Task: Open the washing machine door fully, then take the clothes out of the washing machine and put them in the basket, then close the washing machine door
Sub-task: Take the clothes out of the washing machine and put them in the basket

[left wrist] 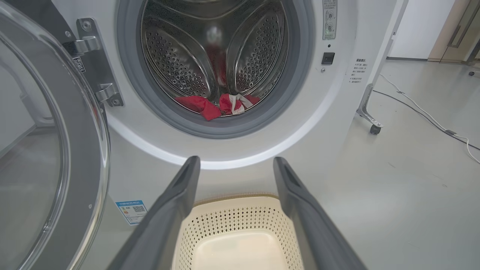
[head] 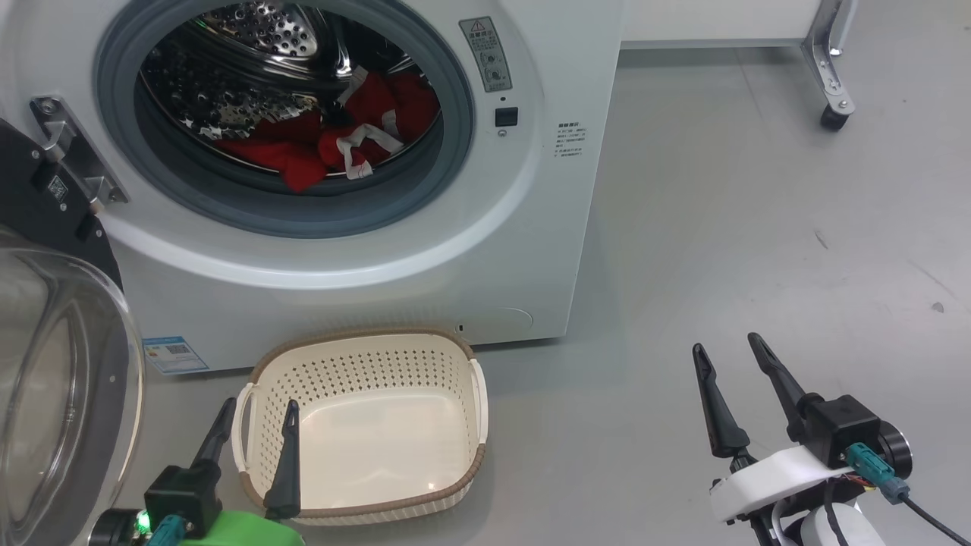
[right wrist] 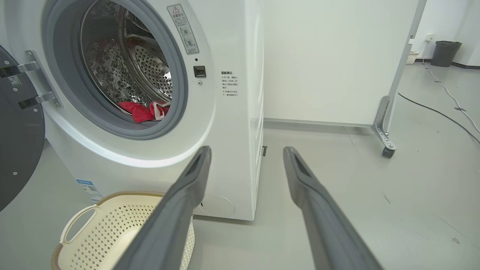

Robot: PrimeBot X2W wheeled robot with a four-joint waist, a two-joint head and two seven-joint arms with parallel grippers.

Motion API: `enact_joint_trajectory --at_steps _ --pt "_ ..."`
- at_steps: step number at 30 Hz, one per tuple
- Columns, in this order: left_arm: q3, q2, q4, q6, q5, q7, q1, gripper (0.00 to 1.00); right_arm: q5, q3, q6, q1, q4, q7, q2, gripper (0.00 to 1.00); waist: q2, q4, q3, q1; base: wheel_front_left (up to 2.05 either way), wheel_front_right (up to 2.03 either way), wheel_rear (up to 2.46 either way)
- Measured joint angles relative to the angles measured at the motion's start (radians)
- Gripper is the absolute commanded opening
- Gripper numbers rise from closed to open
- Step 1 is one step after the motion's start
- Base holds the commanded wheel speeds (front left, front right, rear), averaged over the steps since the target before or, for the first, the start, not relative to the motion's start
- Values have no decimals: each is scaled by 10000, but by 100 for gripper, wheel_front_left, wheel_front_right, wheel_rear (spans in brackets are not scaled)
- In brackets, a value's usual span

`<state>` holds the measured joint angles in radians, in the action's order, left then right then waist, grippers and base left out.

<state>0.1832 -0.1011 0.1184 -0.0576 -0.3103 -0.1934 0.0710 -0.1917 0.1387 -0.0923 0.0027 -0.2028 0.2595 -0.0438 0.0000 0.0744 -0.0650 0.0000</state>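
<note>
The white washing machine (head: 455,250) stands with its round door (head: 53,364) swung open to the left, glass bowl facing me. Red clothes (head: 334,136) with white trim lie at the bottom of the steel drum, also seen as clothes (left wrist: 215,105) and clothes (right wrist: 144,110). The cream basket (head: 364,356) sits on the floor in front of the machine, nothing in it. My left gripper (head: 258,413) is open at the basket's near left corner, fingers (left wrist: 176,202) over its rim. My right gripper (head: 728,349) is open over bare floor to the right.
A white panel on a castor (head: 834,117) stands behind the machine at the right. Cables (left wrist: 423,112) run across the grey floor further right, and a dark bin (right wrist: 446,52) stands far off. The open door takes up the left side.
</note>
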Motion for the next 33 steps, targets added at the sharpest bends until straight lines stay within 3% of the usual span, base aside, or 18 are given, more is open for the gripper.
enact_joint_trajectory --at_steps 9,16,27,33 --pt "270 -109 13 50 384 353 -1036 100 79 -82 69 -435 347 0 0 100 0 -31 -822 0 0 0 0" --pt "520 -88 761 372 364 932 -2383 100 173 -10 56 -869 504 0 -4 100 0 -15 -1692 0 0 0 0" --pt "688 -42 2575 1160 -387 3279 -5034 100 -67 667 15 -1666 769 0 -10 100 0 386 -3258 0 0 0 0" --pt "366 -464 2801 1164 -380 4029 -6728 100 -573 982 15 -2186 922 0 -15 100 0 809 -4024 0 0 0 0"
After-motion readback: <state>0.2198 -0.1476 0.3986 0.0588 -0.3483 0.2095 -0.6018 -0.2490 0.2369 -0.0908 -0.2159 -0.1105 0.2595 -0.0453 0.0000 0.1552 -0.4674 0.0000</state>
